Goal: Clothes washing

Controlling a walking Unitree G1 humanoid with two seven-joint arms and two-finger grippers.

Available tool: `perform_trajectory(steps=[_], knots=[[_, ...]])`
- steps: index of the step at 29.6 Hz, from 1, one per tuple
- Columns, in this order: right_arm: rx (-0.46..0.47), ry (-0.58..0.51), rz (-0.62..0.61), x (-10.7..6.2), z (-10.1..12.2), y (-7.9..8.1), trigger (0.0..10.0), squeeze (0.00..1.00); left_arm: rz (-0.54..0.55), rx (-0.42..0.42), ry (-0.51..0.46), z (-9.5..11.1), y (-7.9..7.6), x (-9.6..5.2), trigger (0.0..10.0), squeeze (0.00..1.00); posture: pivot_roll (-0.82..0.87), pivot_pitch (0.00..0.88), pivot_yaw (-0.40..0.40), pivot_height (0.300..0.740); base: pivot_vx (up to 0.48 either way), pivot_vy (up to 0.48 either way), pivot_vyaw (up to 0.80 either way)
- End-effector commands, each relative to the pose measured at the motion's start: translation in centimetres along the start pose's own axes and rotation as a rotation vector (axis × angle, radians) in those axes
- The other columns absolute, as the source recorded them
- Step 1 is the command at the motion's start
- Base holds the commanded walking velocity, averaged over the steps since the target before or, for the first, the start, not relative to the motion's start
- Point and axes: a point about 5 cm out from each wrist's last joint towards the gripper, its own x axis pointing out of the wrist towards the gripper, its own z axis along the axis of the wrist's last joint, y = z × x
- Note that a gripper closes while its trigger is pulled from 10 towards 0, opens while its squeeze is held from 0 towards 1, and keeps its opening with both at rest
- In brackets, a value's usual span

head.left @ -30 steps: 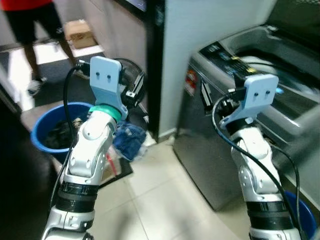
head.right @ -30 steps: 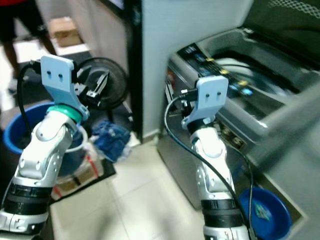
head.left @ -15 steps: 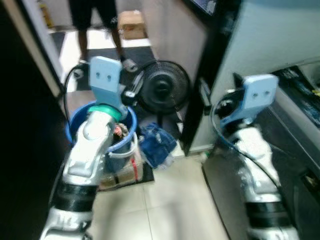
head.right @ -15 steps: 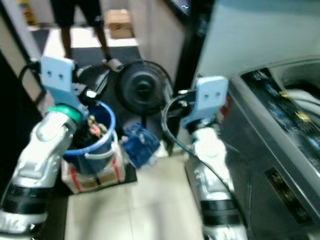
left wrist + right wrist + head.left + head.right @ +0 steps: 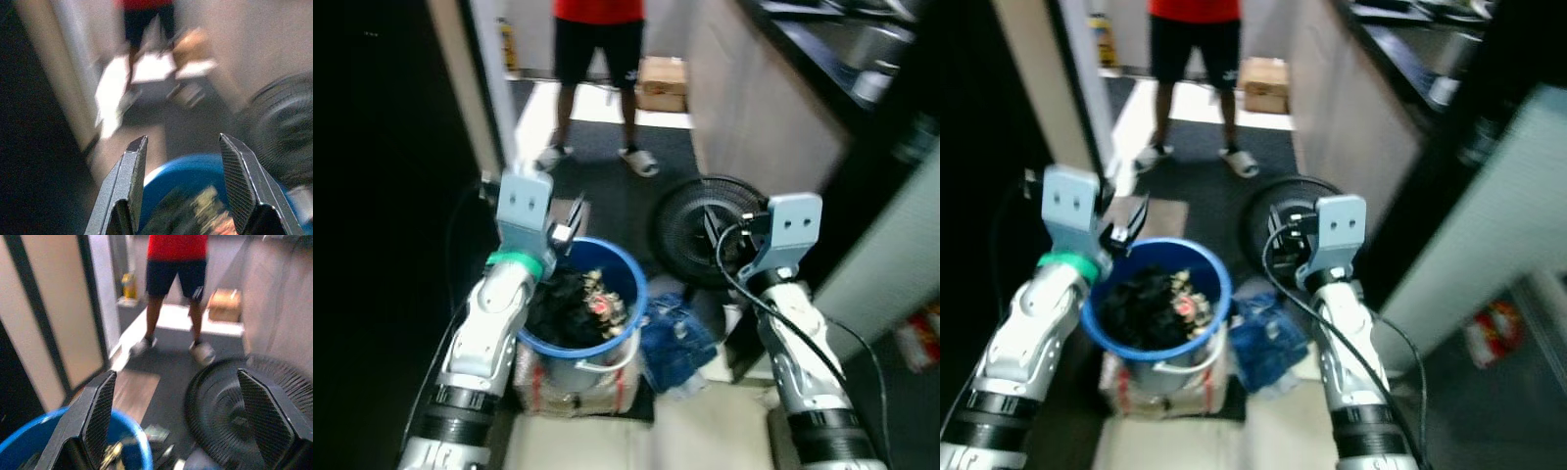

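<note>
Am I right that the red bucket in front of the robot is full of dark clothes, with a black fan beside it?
Not quite: the bucket is blue, not red, as the left eye view shows. It does hold dark clothes, with the black fan beside it.

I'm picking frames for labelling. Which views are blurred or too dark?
Left wrist view: heavy motion blur over the round blue plastic bucket. Right wrist view: softer blur. Both eye views: mildly blurred, with the left side lost in deep shadow.
</note>
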Motion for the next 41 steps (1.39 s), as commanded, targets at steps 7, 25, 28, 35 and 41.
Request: perform_trajectory(steps=[7,25,28,35,41], knots=[[-0.051,0.265,-0.093,-3.6,-6.8,-3.1,10.0,0.0,0.045,0.02,0.249,-7.6,1.0,-2.5,10.0,0.0,-0.01,0.08,0.014,0.74,0.412,0.0,0.65],[-0.046,0.338,-0.04,-5.6,-10.0,-2.2,10.0,0.0,-0.078,-0.028,0.332,-11.0,-1.1,-4.1,10.0,0.0,-0.01,0.09,0.015,0.74,0.058,0.0,0.1],[-0.055,0.335,-0.024,-5.7,-10.2,-1.9,10.0,0.0,-0.094,-0.024,0.33,-11.2,-1.4,-4.2,10.0,0.0,-0.01,0.09,0.017,0.74,0.0,0.0,0.0],[-0.108,0.349,0.034,-6.4,-11.0,-0.8,10.0,0.0,-0.186,-0.003,0.335,-12.0,-3.7,-5.2,10.0,0.0,-0.01,0.092,0.019,0.74,0.0,0.0,0.0],[-0.105,0.335,0.027,-6.4,-10.9,-0.7,10.0,0.0,-0.241,-0.018,0.316,-11.7,-5.9,-5.3,10.0,0.0,-0.01,0.096,0.018,0.74,0.0,0.0,0.0]])
